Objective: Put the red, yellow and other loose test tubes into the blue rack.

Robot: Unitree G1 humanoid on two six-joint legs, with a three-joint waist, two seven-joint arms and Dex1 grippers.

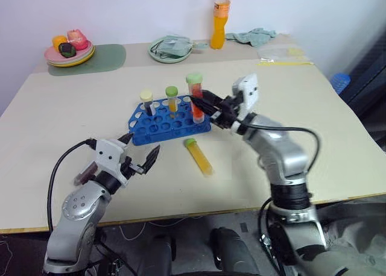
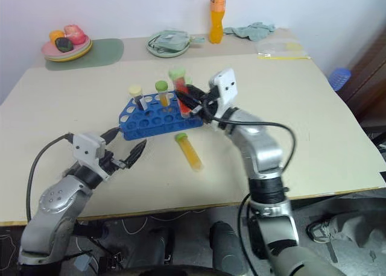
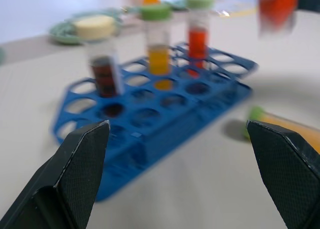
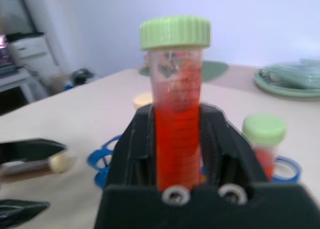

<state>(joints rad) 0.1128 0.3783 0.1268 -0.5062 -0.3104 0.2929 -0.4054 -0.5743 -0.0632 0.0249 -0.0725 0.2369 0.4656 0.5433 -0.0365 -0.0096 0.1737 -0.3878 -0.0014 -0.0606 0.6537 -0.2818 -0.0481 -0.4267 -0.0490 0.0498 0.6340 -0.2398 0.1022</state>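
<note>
One clear plastic tube of red liquid with a light green cap (image 4: 174, 114) sits clamped mid-body in the right claw (image 1: 208, 101); light, stiff, probably slippery. Left claw (image 1: 142, 152) gapes empty.

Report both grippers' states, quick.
Left gripper: open, holding nothing.
Right gripper: shut on the red tube, upright over the blue rack.

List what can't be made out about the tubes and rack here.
- Right wrist view: the held red tube's lower end, hidden between the right fingers.
- Left wrist view: the lying yellow tube, blurred, partly behind a left finger.
- Eye views: which blue rack hole the red tube lines up with, too small.
</note>
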